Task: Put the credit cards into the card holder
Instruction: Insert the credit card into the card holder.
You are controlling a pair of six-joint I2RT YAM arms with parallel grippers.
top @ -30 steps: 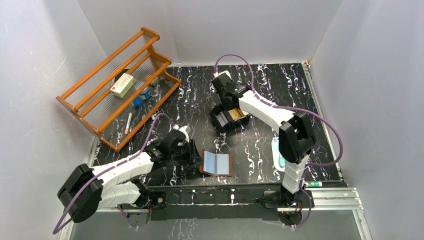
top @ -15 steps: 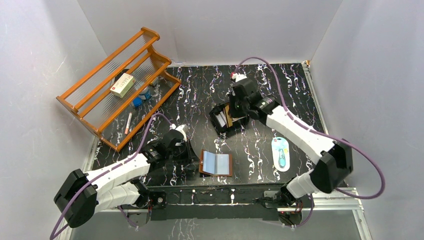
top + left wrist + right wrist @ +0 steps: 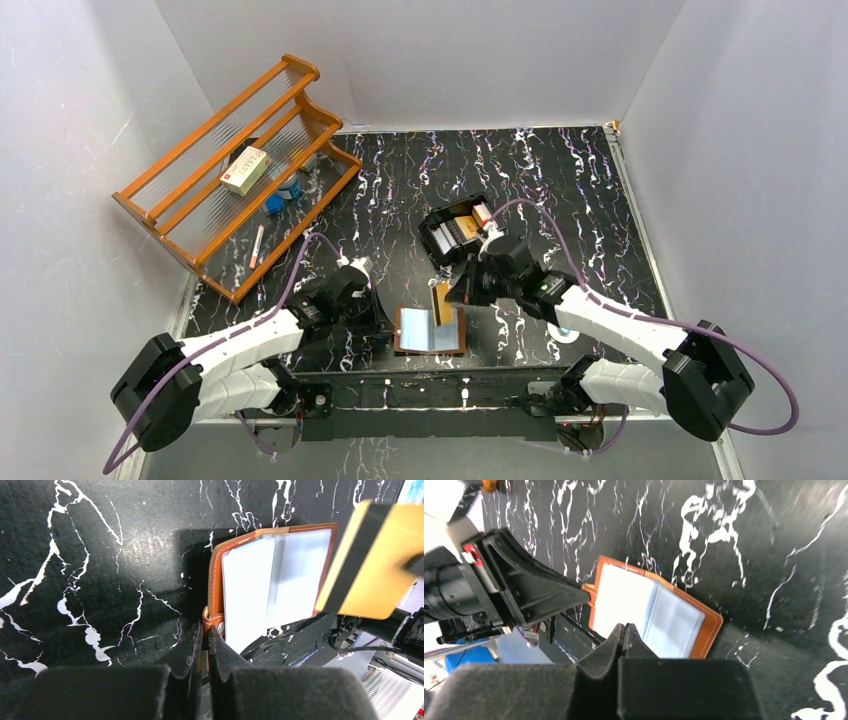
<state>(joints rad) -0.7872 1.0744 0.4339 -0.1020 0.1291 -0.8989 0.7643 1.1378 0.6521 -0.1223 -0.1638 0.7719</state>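
Observation:
The brown card holder (image 3: 430,331) lies open near the front edge, pale blue sleeves up. It also shows in the left wrist view (image 3: 272,580) and the right wrist view (image 3: 654,610). My left gripper (image 3: 388,325) is shut on its snap tab (image 3: 216,622) at the left edge. My right gripper (image 3: 453,297) is shut on an orange-gold credit card (image 3: 441,303), held on edge just above the holder's right half. The card fills the right of the left wrist view (image 3: 380,565). In the right wrist view the card is hidden between the closed fingers (image 3: 611,645).
A black open tray (image 3: 436,240) behind the holder holds more cards (image 3: 462,228). A wooden rack (image 3: 240,160) with small items stands at the back left. A white-and-blue packet (image 3: 560,330) lies mostly hidden under my right arm.
My right arm has swung from the black tray toward the front, carrying the orange-gold card to just above the open holder. My left gripper has stayed on the holder's left edge.

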